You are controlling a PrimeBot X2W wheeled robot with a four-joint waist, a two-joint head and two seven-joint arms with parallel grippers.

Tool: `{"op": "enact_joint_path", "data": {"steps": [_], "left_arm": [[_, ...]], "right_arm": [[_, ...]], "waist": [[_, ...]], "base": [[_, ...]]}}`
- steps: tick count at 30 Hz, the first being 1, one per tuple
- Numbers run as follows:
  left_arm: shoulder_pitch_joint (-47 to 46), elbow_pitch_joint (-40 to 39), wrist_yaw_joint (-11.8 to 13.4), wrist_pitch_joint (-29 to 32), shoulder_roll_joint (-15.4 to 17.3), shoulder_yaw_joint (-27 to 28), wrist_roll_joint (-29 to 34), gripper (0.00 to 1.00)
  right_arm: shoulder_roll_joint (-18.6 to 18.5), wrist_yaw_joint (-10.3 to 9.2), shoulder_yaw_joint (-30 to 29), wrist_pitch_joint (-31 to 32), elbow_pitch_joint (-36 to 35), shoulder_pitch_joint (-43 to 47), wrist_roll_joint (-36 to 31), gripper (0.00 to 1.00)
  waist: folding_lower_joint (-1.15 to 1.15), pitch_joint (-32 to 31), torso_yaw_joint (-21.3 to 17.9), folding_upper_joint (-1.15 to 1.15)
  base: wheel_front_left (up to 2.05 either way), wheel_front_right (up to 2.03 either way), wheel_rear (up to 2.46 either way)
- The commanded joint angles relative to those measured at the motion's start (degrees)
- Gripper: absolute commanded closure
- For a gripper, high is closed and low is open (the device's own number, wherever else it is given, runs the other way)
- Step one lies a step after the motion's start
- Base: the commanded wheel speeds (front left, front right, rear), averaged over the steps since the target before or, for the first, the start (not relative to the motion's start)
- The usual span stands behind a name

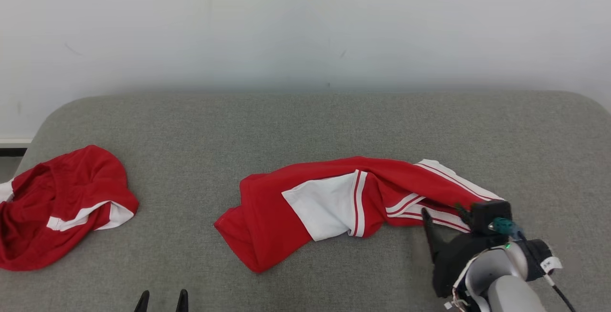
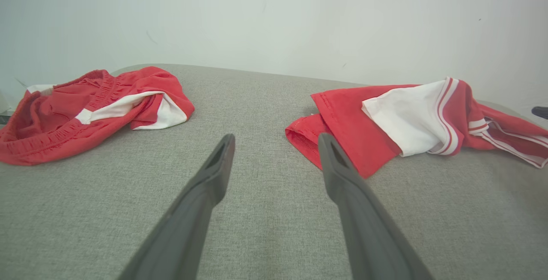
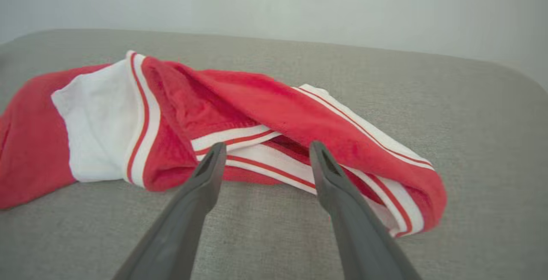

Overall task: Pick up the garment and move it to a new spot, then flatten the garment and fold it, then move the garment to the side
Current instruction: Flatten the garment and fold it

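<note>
Garment (image 1: 334, 202): red and white, crumpled, centre-right on the cushion (image 1: 305, 126); long axis left to right, striped end right. I count two garments: spare garment (image 1: 62, 207) at the left edge. Two grippers, both spread and empty: right gripper (image 3: 266, 147) at the striped end, left gripper (image 2: 276, 136) near me.

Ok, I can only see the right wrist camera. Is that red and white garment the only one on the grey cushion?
Observer: No. A second red garment lies bunched at the far left of the cushion, apart from the striped garment.
Operator: Where's my other hand?
Observer: The left gripper sits low near the front edge, fingers open, touching neither garment.
Operator: What's past the white patch?
Observer: A plain red end, its corner pointing toward the robot.
</note>
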Motion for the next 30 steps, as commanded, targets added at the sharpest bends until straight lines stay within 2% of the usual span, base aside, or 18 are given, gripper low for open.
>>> {"op": "enact_joint_path", "data": {"steps": [1,7,15,21,30], "left_arm": [[-0.1,-0.2,0.0,-0.2,-0.2,-0.2,0.2,0.00],[-1.1,0.0,0.0,-0.2,0.2,-1.5,0.0,0.00],[-2.4,0.2,0.0,-0.2,0.5,-2.3,-0.4,0.00],[-2.5,0.0,0.0,-0.2,0.5,-2.3,-0.4,0.00],[-2.3,0.0,0.0,-0.2,0.2,-1.5,0.1,0.00]], "right_arm": [[0.2,-0.12,1.7,0.9,0.3,0.0,1.5,0.00],[0.6,-0.12,6.7,3.8,4.2,-2.3,6.9,0.00],[0.7,-0.13,7.9,2.5,11.0,-6.3,11.4,0.00],[0.7,-0.13,8.5,0.0,14.6,-8.1,12.9,0.00],[0.7,-0.13,9.9,-6.5,15.0,-8.9,14.2,0.00]], "waist": [[0.01,0.2,0.1,0.00],[0.01,1.3,2.1,0.00],[0.01,3.3,5.3,0.00],[0.01,4.0,6.2,0.00],[0.01,3.8,5.0,0.00]], "base": [[0.00,0.00,0.00],[0.00,0.00,0.00],[0.00,0.00,0.00],[0.00,0.00,0.00],[0.00,0.00,0.00]]}}
